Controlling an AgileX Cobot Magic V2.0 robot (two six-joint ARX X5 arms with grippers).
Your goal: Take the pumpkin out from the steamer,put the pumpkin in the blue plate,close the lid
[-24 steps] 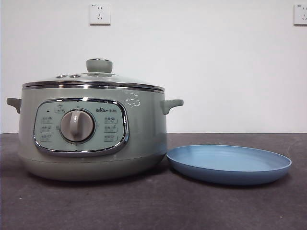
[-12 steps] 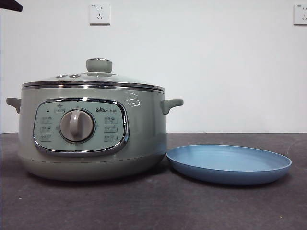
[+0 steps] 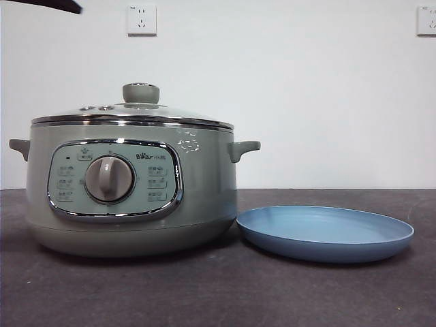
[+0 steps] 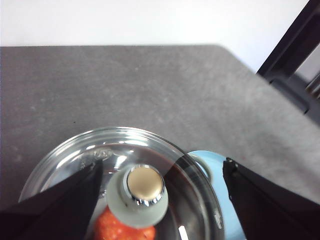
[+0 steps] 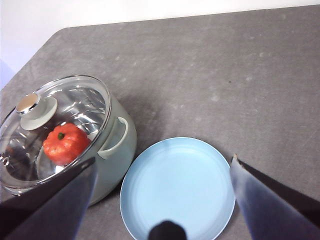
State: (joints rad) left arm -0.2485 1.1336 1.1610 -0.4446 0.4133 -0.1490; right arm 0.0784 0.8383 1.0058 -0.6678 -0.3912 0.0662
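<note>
The sage-green steamer (image 3: 129, 191) stands at the left of the table, and its glass lid (image 3: 133, 112) sits shut on it. Through the glass, the orange-red pumpkin (image 5: 65, 142) lies inside, partly under the lid's knob (image 4: 144, 185). The blue plate (image 3: 325, 231) lies bare just right of the steamer. My left gripper (image 4: 162, 165) hangs open high above the lid, a jaw on either side of the knob. My right gripper (image 5: 163, 160) is open high over the plate (image 5: 177, 190). Neither one touches anything.
A black arm tip (image 3: 48, 5) shows at the top left corner of the front view. Two wall sockets (image 3: 142, 19) sit on the white wall behind. A dark frame (image 4: 295, 60) stands beyond the table's far corner in the left wrist view.
The black arm tip has come into the front view's top left corner and reaches further right than half a second ago. The steamer, lid and plate have not moved.
</note>
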